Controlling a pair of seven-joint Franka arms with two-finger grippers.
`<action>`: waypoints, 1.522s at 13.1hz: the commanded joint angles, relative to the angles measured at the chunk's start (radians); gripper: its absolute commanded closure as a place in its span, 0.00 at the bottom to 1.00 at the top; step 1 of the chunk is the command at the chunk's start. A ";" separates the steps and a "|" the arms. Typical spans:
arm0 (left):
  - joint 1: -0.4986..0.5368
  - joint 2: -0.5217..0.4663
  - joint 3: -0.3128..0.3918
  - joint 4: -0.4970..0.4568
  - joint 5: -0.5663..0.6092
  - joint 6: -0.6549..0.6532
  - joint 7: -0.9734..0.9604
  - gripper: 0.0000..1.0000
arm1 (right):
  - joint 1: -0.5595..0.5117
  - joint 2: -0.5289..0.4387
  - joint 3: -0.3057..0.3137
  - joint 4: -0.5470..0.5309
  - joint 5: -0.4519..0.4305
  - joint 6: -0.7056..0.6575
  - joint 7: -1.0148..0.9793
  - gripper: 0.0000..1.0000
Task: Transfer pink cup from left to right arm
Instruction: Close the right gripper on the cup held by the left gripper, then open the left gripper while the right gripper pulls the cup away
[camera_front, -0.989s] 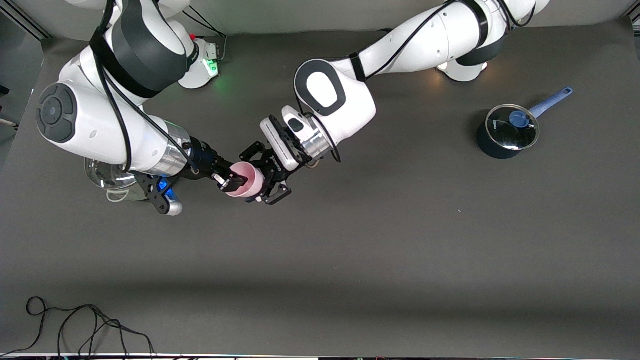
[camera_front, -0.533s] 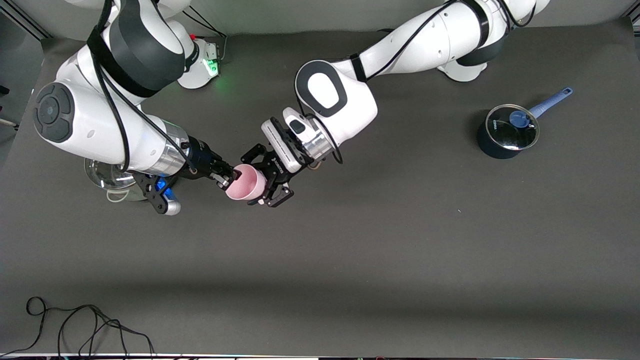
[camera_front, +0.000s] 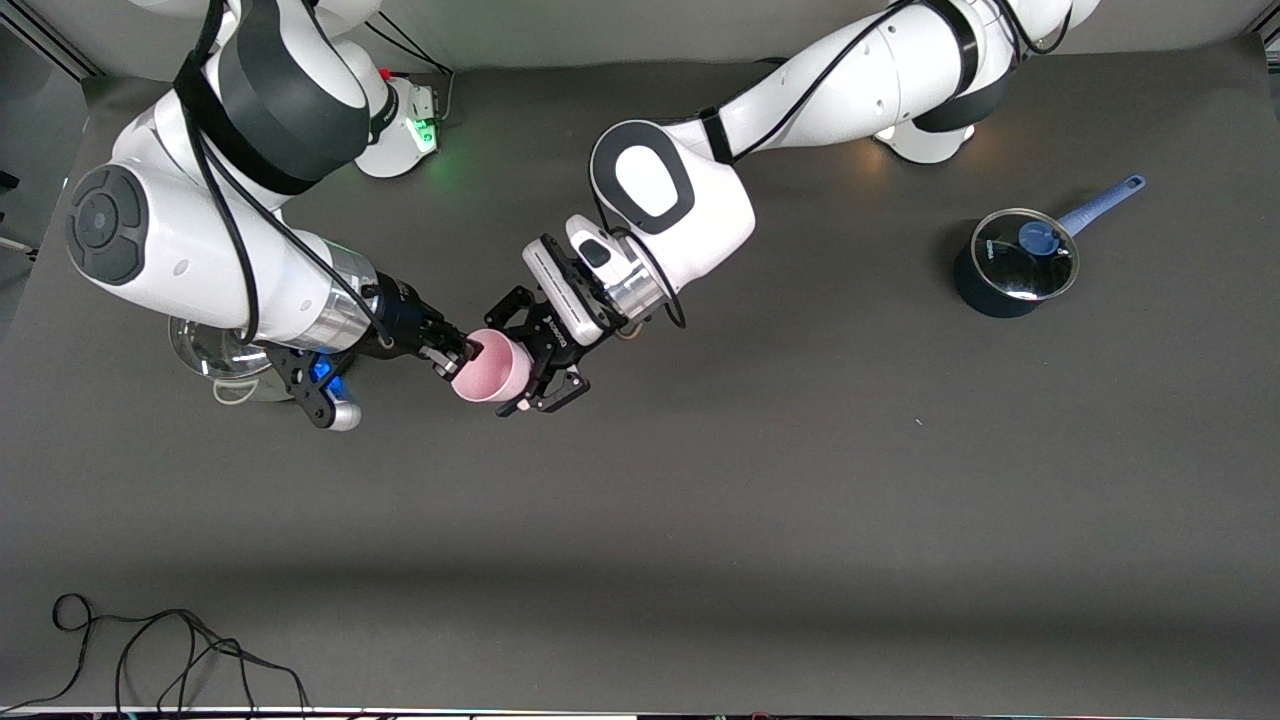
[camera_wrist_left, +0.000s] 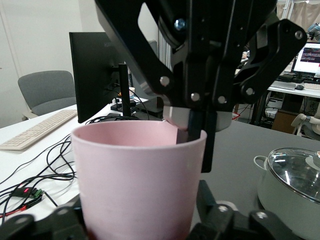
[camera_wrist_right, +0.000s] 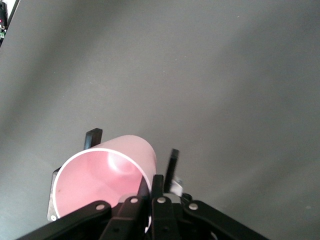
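Note:
The pink cup is upright in the air over the table, between both grippers. My right gripper is shut on the cup's rim, one finger inside and one outside, as the right wrist view shows. My left gripper straddles the cup's base end. Its fingers stand on either side of the cup, one with a visible gap, so it is open. In the left wrist view the cup fills the space between my own jaws, and the right gripper grips the rim above it.
A dark blue pot with a glass lid and blue handle stands toward the left arm's end. A lidded silver pot sits under the right arm and also shows in the left wrist view. A black cable lies near the table's nearest edge.
My right gripper has closed on the cup's rim. My left gripper's fingers have eased off the cup. The cup has shifted only slightly.

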 joint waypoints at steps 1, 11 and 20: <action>-0.014 -0.015 0.019 0.008 0.021 0.002 -0.013 0.00 | 0.007 -0.013 -0.008 -0.001 -0.015 0.005 0.018 1.00; 0.250 -0.035 0.014 -0.170 0.161 -0.312 -0.004 0.00 | -0.120 0.001 -0.015 0.010 -0.270 0.019 -0.321 1.00; 0.661 -0.066 0.019 -0.371 0.521 -0.922 -0.011 0.00 | -0.467 -0.018 -0.017 0.005 -0.321 -0.007 -1.176 1.00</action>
